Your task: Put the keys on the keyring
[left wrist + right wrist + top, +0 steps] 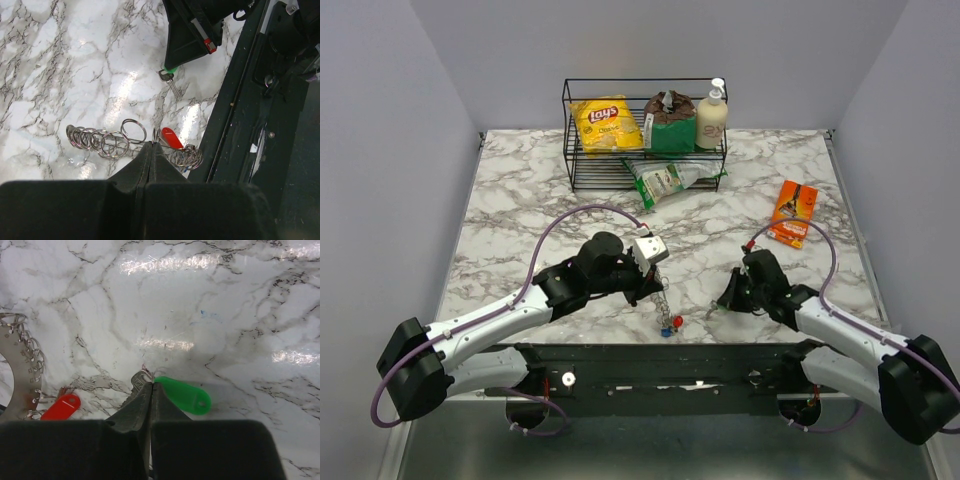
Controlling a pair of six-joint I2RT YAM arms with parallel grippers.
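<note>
Top external view: a keyring point(665, 304) is gripped over the marble table point(520, 190) by the left claw point(657, 289), whose jaws are pressed together on the keyring's metal band. Whether the keyring's lower end is resting on the table cannot be told.

At that lower end a red key point(678, 322) and a blue key point(665, 331) are seen. Both appear to be threaded on, though the blue key's link is too small to be confirmed.

Just to the right of the keyring, and apart from it, a green key point(185, 396) is seen down at the table, pinched by the right claw point(151, 389). The jaws are shown drawn together where the green tag meets the metal blade.

Judged from these pictures, two of the three keys can be counted as done. The third is only gripped and has not yet been carried across.

What is left is thought to be the fiddly part. The green key's small loop has to be brought to one of the keyring's free rings and worked on while the keyring is held steady.
</note>
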